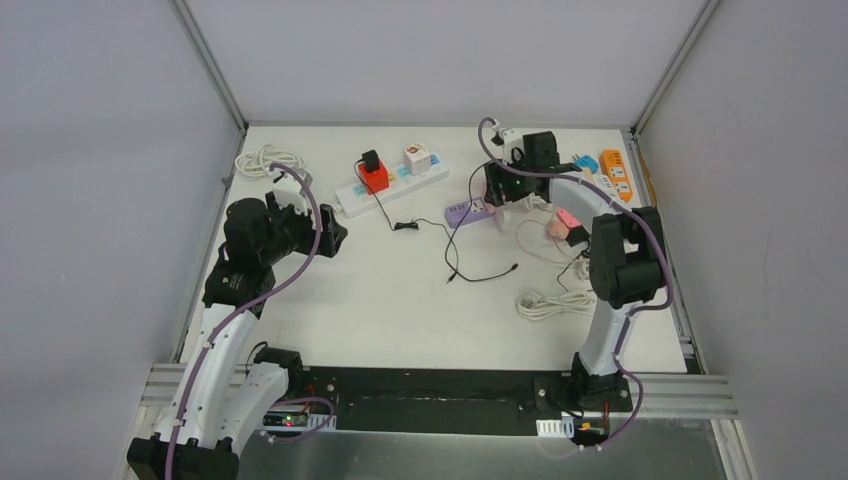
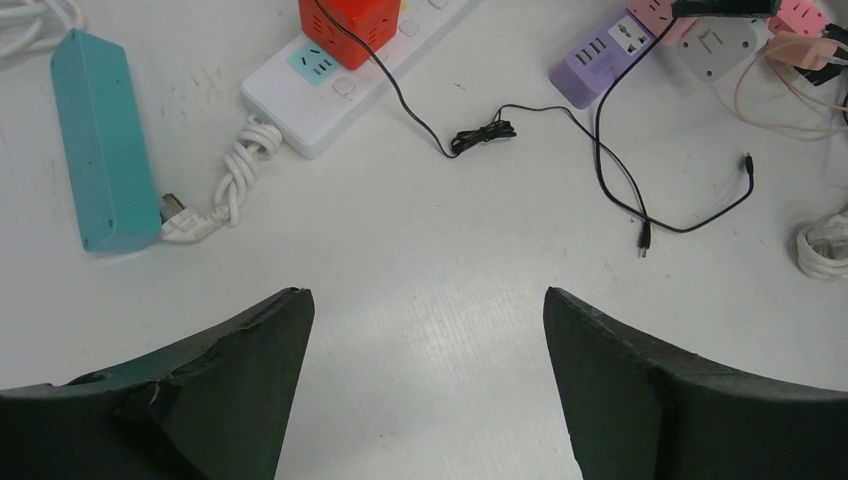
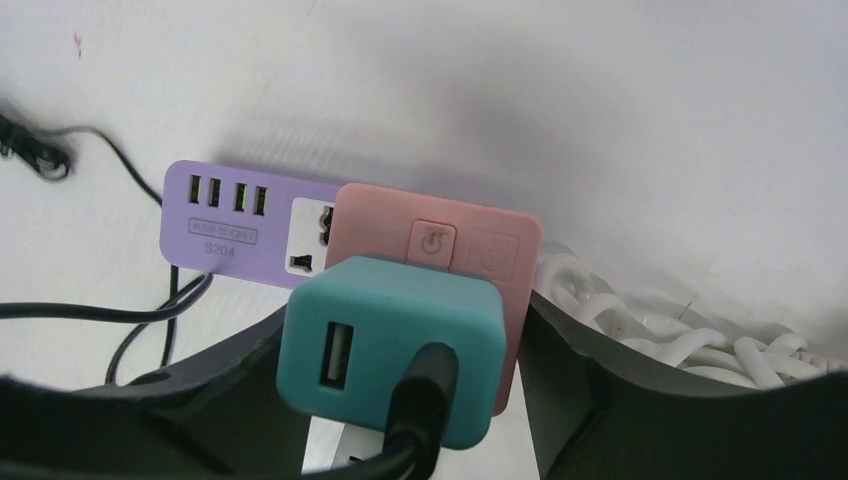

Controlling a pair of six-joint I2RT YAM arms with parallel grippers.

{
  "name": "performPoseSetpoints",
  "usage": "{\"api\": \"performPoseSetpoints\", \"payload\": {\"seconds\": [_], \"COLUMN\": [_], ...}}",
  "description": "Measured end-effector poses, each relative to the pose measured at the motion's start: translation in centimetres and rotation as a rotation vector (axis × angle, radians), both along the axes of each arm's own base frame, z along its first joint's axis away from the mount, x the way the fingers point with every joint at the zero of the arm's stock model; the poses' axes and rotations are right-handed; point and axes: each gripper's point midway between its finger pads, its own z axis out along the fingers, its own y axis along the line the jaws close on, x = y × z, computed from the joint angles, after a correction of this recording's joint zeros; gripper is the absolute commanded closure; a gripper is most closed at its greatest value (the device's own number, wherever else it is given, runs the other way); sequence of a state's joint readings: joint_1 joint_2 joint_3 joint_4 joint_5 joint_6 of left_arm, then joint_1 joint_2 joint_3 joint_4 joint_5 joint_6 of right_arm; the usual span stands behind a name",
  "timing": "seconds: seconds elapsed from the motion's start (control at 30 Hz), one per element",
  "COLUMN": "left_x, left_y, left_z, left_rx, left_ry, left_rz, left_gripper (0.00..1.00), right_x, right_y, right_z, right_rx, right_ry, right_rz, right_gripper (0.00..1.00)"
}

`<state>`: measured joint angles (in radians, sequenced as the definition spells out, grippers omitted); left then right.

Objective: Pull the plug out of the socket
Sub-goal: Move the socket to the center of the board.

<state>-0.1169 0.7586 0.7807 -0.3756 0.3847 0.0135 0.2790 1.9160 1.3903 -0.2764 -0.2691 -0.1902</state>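
While the right end effector (image 3: 405, 325) straddles the teal plug (image 3: 390, 350), the unpinned purple socket (image 3: 225, 232) could lift along; the left end effector (image 2: 427, 297) gapes wide.

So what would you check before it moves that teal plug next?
1. Right gripper straddles the teal plug: ok.
2. Fingers clamped tight on it: cannot tell.
3. Plug free of the pink socket block: cannot tell; they overlap.
4. Black cable clear of the fingers: not ok; it runs between them.
5. Left gripper steadying the purple strip: not ok; it is open, well away.
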Motion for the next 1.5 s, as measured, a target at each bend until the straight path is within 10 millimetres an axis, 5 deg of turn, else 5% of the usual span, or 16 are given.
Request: {"api": "performPoseSetpoints", "payload": {"seconds": [0.37,0.67,0.73,0.87,1.1,1.5], "left_x": [-0.2,-0.8,-1.0,-1.2,-1.6,-2.5], "left_y": [-0.5,-0.9,-1.0,-1.2,-2.0,-4.0], "left_z": [0.1,0.7,0.9,1.0,1.1,2.4], "left_rx": [-0.008,-0.019,-0.021,-0.025,-0.043,-0.108], "left_ry": [0.001,-0.02,-0.027,-0.032,-0.036,-0.087], "left_rz": [-0.029,-0.06,-0.064,-0.08,-0.132,-0.248], "left_gripper": [0.13,0.13,0.13,0.13,0.13,0.13], "right_x": [-5.9,-15.5,-17.5,-19.8,-20.8,-20.2], "right_y": [0.1,6.8,8.0,9.0,9.4,7.6], "right_z": [-0.1,-0.3,-0.3,-0.3,-0.2,3.6], "right_rx": [-0.025,-0.03,-0.028,-0.037,-0.052,-0.035], "right_ry": [0.064,0.055,0.049,0.044,0.046,-0.078], "right_rz": [0.273,0.624,0.699,0.774,0.789,0.776], "right_gripper": [0.83,0.75,0.66,0.29,0.0,0.0]}}
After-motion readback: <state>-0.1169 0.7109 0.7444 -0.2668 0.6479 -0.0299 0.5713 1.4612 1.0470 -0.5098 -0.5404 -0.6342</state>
